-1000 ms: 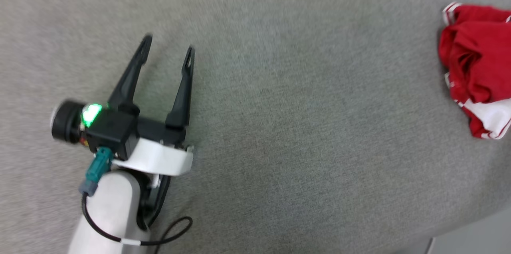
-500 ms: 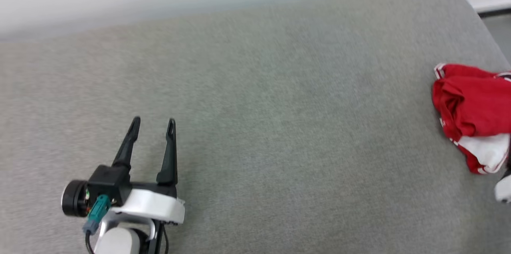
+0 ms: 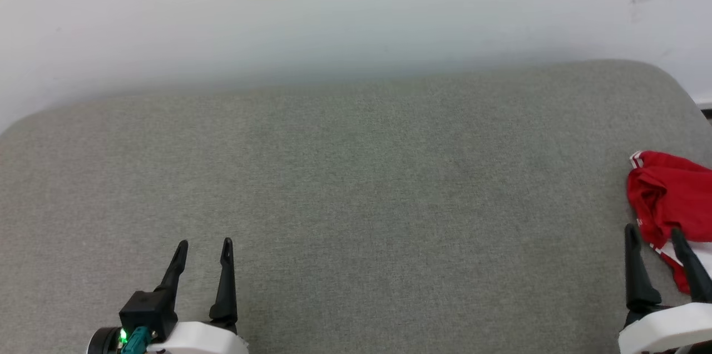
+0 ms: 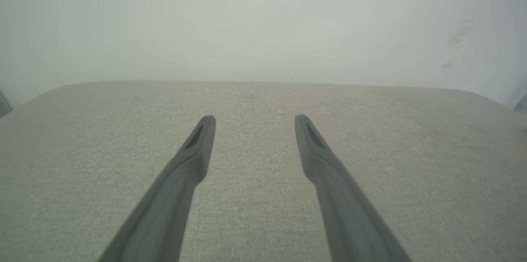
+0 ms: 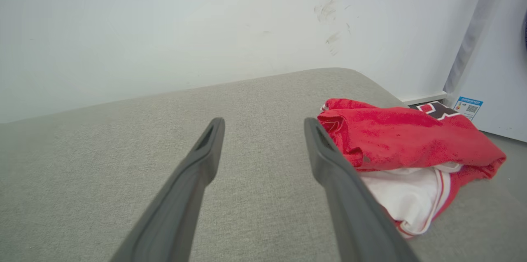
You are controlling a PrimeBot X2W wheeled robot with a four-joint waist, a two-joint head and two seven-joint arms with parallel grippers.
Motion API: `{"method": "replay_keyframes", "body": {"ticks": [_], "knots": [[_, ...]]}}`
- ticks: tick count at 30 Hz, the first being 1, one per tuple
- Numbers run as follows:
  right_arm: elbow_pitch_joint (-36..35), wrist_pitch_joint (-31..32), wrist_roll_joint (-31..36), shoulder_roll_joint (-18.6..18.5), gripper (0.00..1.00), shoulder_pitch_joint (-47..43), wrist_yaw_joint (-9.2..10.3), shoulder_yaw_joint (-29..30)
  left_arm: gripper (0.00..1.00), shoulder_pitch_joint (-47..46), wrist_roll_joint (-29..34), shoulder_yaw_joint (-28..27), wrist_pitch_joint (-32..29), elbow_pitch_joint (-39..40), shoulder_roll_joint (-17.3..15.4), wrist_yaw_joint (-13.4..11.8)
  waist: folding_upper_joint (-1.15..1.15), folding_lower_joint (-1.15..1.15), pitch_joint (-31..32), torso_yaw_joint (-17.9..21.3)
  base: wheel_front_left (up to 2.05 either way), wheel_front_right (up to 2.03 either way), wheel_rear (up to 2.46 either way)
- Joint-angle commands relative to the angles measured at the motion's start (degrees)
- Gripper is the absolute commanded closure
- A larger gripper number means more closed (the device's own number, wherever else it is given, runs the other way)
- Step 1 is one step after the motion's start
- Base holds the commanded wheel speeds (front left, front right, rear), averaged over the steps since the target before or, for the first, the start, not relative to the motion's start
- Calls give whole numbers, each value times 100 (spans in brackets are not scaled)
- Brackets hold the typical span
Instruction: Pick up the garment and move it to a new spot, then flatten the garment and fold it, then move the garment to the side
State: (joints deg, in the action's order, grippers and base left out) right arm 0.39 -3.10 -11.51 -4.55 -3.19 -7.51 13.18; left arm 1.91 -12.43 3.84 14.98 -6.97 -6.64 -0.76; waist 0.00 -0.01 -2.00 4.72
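Okay, garment (image 3: 670, 192) sits bunched at the far right edge of the grey cushion (image 3: 356, 187), red folds over white. My right gripper (image 3: 652, 230) is just beside its near-left side, jaws wide and empty; can't tell if it touches. My left gripper (image 3: 204, 242) is also wide and empty, well apart from it.

Grey fabric surface (image 3: 356, 176) against scuffed white wall (image 3: 334, 9).

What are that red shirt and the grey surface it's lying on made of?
The red shirt looks like soft, matte knit cloth: it slumps in loose folds. The grey surface seems woven upholstery fabric, matte, with a fine visible weave and rounded corners; padding underneath is only a guess.
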Motion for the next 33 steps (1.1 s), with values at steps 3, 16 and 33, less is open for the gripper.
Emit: {"method": "replay_keyframes", "body": {"ticks": [3, 16, 33], "knots": [[-386, 113, 94, 78, 0, -270, 5, -258, 0, 162, -21, -101, 23, -52, 5, 1, 0, 1, 222, -199, 0, 0, 0], [-1307, 502, 293, 173, 0, -792, 5, -1049, 0, 391, 51, -347, 24, -199, 5, 109, 0, 1, 399, -271, 0, 0, 0], [-1202, 490, 376, 177, 0, -660, 5, -1070, 0, 315, 204, -342, 24, -315, 90, 324, 0, 1, 367, -329, 0, 0, 0]]}}
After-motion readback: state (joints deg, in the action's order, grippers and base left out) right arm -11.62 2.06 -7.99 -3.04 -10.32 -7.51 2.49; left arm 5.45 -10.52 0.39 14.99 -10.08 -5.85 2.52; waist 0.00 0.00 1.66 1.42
